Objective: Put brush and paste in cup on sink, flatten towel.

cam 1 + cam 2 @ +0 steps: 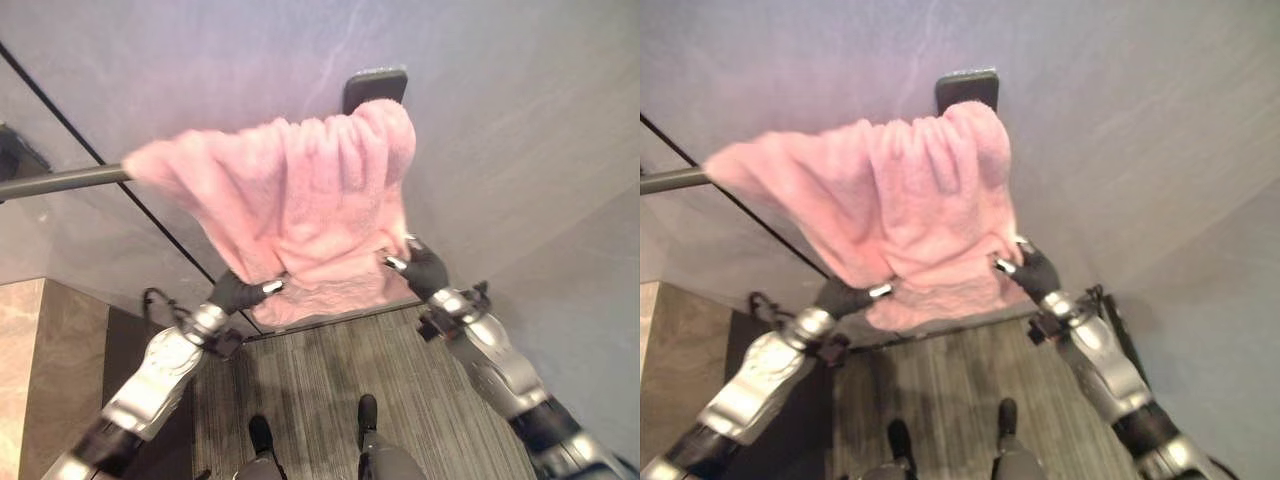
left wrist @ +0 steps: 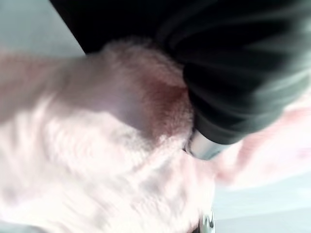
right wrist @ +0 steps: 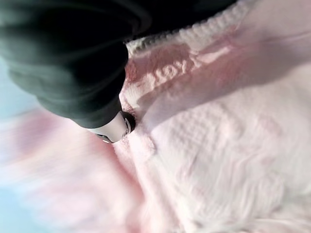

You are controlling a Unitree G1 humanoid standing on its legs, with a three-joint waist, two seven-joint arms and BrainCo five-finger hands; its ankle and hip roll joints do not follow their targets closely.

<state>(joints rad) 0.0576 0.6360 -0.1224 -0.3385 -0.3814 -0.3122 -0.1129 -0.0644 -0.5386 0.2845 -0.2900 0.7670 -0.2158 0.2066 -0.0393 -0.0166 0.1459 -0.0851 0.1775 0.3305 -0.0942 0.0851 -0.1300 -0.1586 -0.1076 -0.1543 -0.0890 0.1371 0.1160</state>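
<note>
- The left hand (image 1: 243,292) is pressed into the lower left edge of the pink towel (image 1: 300,210); a silver fingertip shows on top of the folds, but whether the fingers are clamped or merely laid on the cloth cannot be told.
- The right hand (image 1: 422,268) is met at the lower right edge of the towel; its fingertips are likewise in plain view, but their state cannot be told.
- In both wrist views, fluffy pink cloth is seen pressed close against each dark ribbed cover.
- The towel is hung over a grey rail (image 1: 60,180) on the wall, bunched toward the dark bracket (image 1: 376,88) at the rail's right end.
- It is gathered into deep vertical pleats, with its lower hem rumpled between the two hands.
- The step in hand is judged to be the flattening of the towel.
- For a good result, the lower corners should be drawn apart and downward evenly, and the bunched top spread leftward along the rail, without the cloth being dragged off it.
</note>
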